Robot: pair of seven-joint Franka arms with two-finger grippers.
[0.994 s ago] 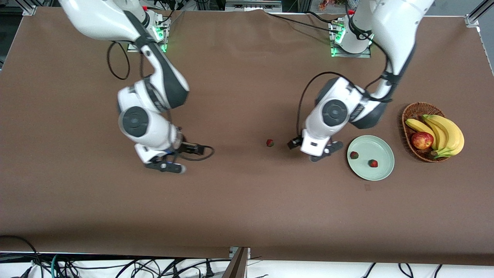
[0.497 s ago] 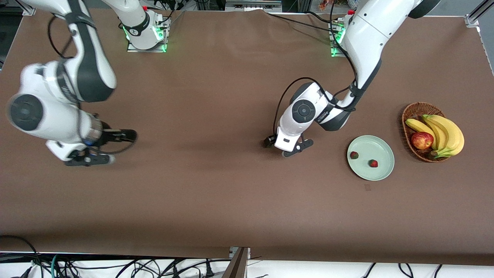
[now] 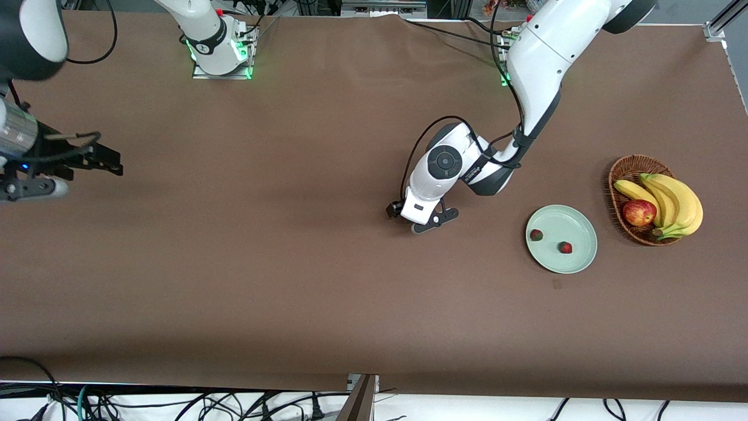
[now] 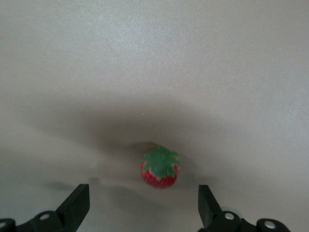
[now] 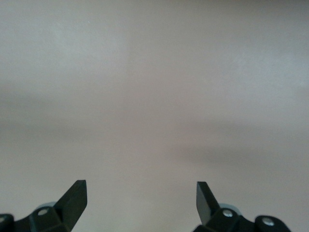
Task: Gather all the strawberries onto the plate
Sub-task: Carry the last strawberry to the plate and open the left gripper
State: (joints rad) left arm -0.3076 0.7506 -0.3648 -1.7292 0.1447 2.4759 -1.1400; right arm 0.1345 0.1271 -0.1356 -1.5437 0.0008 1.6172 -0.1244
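Observation:
Two strawberries (image 3: 536,235) (image 3: 564,247) lie in the pale mint plate (image 3: 562,221). In the front view a third strawberry is hidden under my left gripper (image 3: 423,221), which hangs low over the middle of the table. The left wrist view shows that strawberry (image 4: 160,167), red with a green top, on the table. My left gripper (image 4: 143,194) is open around it, with its fingers apart from the berry. My right gripper (image 3: 26,186) is open over the right arm's end of the table. The right wrist view shows only bare table between its fingers (image 5: 77,195).
A brown wicker basket (image 3: 628,165) with bananas (image 3: 672,199) and a red apple (image 3: 639,212) stands beside the plate at the left arm's end of the table. A brown cloth covers the table.
My left gripper has moved from beside the plate to over the lone strawberry, which it now covers in the front view. The right arm has swung away to its end of the table.

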